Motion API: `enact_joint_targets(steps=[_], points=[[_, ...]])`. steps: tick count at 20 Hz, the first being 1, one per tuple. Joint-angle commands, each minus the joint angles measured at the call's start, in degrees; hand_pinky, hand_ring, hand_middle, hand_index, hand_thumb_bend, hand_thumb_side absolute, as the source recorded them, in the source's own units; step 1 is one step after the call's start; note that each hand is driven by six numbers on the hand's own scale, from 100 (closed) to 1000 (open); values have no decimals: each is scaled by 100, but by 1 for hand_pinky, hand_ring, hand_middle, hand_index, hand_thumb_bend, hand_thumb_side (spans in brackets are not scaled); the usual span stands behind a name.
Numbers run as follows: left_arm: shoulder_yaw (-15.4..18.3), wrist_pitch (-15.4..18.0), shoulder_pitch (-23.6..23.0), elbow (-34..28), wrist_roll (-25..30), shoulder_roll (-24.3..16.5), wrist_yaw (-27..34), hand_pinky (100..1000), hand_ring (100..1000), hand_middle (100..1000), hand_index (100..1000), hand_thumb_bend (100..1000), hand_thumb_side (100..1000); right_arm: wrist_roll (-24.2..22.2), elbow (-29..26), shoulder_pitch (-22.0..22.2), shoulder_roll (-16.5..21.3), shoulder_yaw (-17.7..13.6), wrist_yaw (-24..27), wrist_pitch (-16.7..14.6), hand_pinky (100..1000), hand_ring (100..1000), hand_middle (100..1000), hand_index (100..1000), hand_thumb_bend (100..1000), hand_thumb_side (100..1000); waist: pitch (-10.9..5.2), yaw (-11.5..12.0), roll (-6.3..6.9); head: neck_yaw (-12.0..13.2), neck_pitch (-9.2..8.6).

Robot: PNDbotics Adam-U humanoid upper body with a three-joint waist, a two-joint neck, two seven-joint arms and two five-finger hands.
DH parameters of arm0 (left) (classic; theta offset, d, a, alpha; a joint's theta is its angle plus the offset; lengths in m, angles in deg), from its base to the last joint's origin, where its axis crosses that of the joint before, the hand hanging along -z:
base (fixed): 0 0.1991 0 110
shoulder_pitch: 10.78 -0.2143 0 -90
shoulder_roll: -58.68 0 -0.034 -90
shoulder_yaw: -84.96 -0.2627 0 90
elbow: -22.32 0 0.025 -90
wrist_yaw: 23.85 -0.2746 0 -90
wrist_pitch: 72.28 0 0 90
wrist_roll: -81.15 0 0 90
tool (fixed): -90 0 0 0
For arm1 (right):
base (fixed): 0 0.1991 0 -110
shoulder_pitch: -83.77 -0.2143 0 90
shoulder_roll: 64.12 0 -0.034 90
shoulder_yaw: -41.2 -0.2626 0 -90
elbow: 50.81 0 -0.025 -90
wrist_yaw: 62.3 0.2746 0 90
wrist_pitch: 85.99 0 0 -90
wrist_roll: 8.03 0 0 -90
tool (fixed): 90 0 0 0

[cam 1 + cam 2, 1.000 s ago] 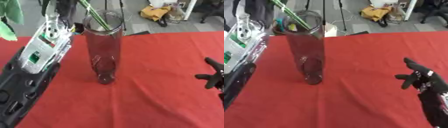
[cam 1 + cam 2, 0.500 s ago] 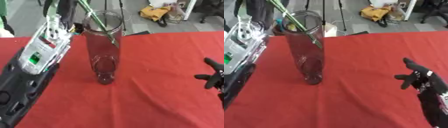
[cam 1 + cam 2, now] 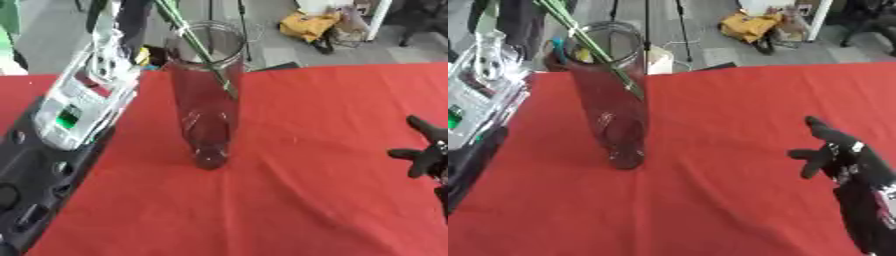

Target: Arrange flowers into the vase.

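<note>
The red table (image 3: 315, 190) is filling the view, and the left arm (image 3: 61, 150) is rising along its nine o'clock edge toward eleven o'clock. The left hand itself is running out of view at the top, so its fingers cannot be told. The tall glass vase (image 3: 206, 95) is standing upright toward eleven o'clock of centre. The right hand (image 3: 842, 155) is idling at four o'clock, fingers spread and holding nothing. Green flower stems (image 3: 199, 50) are slanting down through the vase mouth (their blooms are out of view above). The insertion step is likely under way; next the stems would need lowering to the vase bottom before release.
</note>
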Motion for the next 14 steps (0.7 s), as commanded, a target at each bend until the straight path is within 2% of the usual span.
enact_joint_targets(steps=[1, 7, 14], points=[[47, 0, 92, -33, 21, -173, -215, 100, 100, 112, 270, 210, 943, -1, -113, -9, 54, -45, -1, -3, 743, 1000, 434, 840, 100, 1000, -156, 1, -17, -3, -57], [62, -127, 118, 48, 150, -191, -533, 100, 100, 153, 314, 160, 969, -20, -113, 0, 55, -35, 2, 2, 743, 1000, 433, 840, 100, 1000, -162, 4, -8, -5, -61], [91, -424, 162, 144, 465, -247, -997, 100, 100, 184, 345, 111, 993, -32, -113, 12, 58, -32, 6, 4, 744, 1000, 433, 840, 100, 1000, -175, 6, -2, -12, -59]])
